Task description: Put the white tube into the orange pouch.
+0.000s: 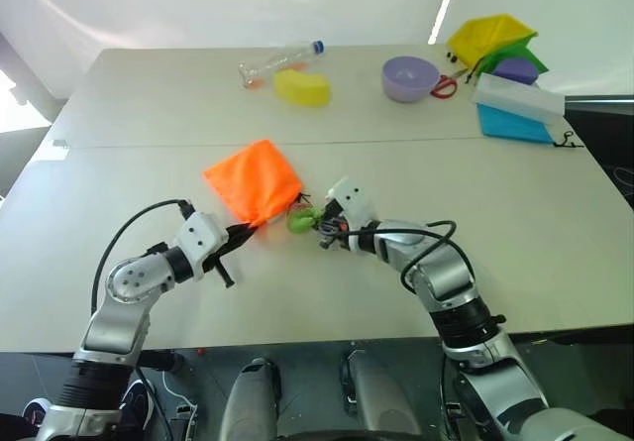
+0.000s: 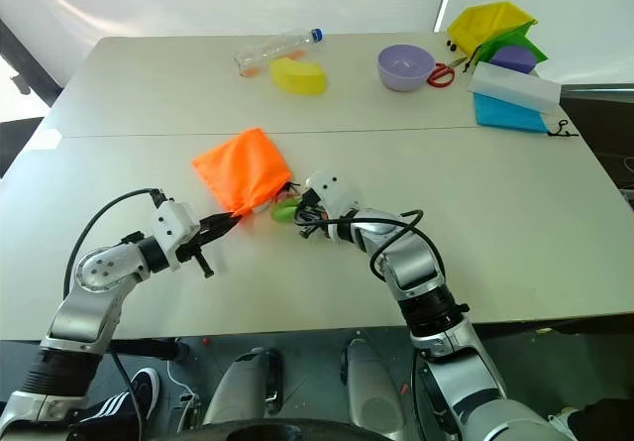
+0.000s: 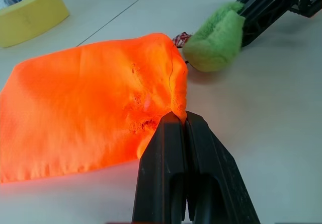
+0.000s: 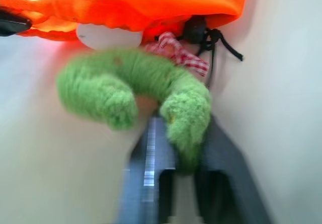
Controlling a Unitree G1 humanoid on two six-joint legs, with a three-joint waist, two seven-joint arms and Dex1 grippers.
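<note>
Pouch point(image 1: 253, 180) between both arms (bowl point(image 1: 410, 77) behind)

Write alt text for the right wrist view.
The right gripper is shut on a fuzzy green tag lying against the mouth of the orange pouch on a pale table. Dark cord and a red-checked scrap sit by the tag, and something white peeks from under the pouch's edge.
</note>
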